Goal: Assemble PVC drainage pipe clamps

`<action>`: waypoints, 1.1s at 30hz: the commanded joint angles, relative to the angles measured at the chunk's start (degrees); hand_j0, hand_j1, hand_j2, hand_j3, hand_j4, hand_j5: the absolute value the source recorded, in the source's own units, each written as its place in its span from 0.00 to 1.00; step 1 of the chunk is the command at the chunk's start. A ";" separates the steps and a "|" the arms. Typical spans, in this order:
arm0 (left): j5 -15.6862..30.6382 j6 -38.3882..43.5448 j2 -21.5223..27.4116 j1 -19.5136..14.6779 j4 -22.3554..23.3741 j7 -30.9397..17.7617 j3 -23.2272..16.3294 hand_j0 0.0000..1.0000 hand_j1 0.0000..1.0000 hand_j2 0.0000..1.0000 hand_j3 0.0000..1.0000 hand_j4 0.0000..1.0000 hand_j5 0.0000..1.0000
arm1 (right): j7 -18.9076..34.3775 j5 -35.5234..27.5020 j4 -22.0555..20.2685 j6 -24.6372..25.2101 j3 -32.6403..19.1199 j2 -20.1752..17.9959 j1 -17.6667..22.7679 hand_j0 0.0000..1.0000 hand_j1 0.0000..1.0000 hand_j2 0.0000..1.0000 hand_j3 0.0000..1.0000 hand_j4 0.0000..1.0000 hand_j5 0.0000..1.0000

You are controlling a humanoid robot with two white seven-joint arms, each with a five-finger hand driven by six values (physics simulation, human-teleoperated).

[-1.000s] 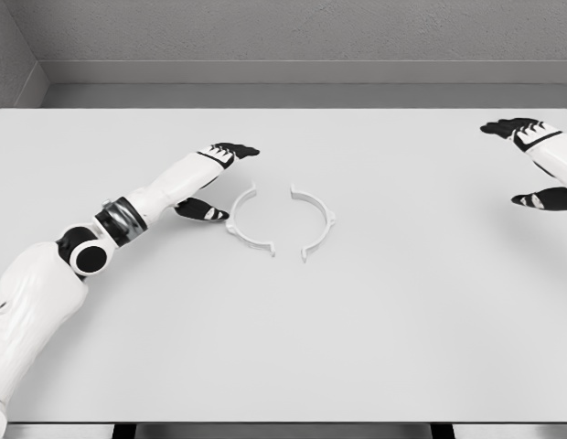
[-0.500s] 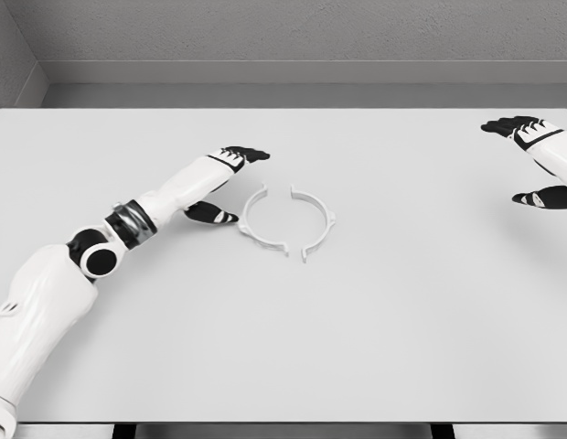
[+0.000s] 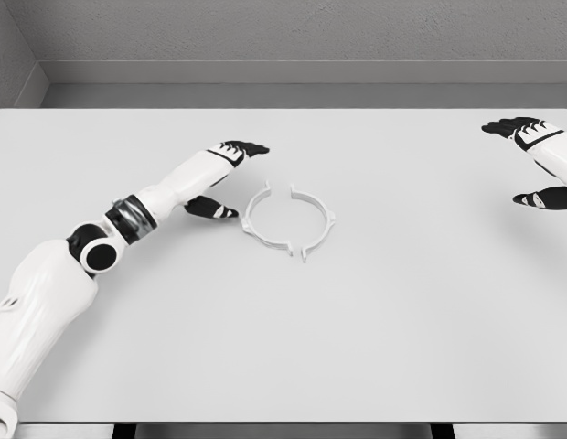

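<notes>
Two white half-ring clamp pieces lie flat at the middle of the white table (image 3: 283, 347). The left half (image 3: 262, 222) and the right half (image 3: 317, 219) face each other and almost form a full ring; small gaps show at the top and at the lower joint. My left hand (image 3: 225, 178) lies just left of the left half, fingers spread, thumb tip (image 3: 219, 211) close to the piece's outer edge and holding nothing. My right hand (image 3: 532, 160) hovers at the far right edge, open, well away from the clamp.
A grey wall (image 3: 283, 37) and a raised ledge run behind the table's far edge. My left forearm (image 3: 128, 219) stretches diagonally across the table's left part.
My left hand slid right and pushed the left clamp half toward the right half, narrowing the gap between them. The right hand has stayed put.
</notes>
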 commanded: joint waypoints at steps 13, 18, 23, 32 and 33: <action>0.37 0.02 -1.98 -1.32 3.27 0.03 0.00 1.00 1.00 1.00 1.00 1.00 1.00 | -0.03 -0.40 -0.03 0.06 -0.02 0.01 0.00 1.00 1.00 1.00 1.00 1.00 1.00; 0.37 0.02 -2.07 -1.32 3.27 0.03 0.01 1.00 1.00 1.00 1.00 1.00 1.00 | -0.03 -0.40 0.14 0.06 -0.19 -0.16 0.09 1.00 1.00 1.00 1.00 1.00 1.00; 0.37 0.02 -2.77 -1.32 3.27 0.03 0.01 1.00 1.00 1.00 1.00 1.00 1.00 | -0.03 -0.40 0.14 0.06 -0.19 -0.16 0.09 1.00 1.00 1.00 1.00 1.00 1.00; 0.37 0.02 -3.83 -1.41 3.27 0.03 0.01 1.00 1.00 1.00 1.00 1.00 1.00 | -0.03 -0.40 0.23 0.06 -0.19 -0.16 0.09 1.00 1.00 1.00 1.00 1.00 1.00; 0.37 0.02 -3.83 -1.41 3.27 0.03 0.01 1.00 1.00 1.00 1.00 1.00 1.00 | -0.03 -0.40 0.23 0.06 -0.19 -0.16 0.09 1.00 1.00 1.00 1.00 1.00 1.00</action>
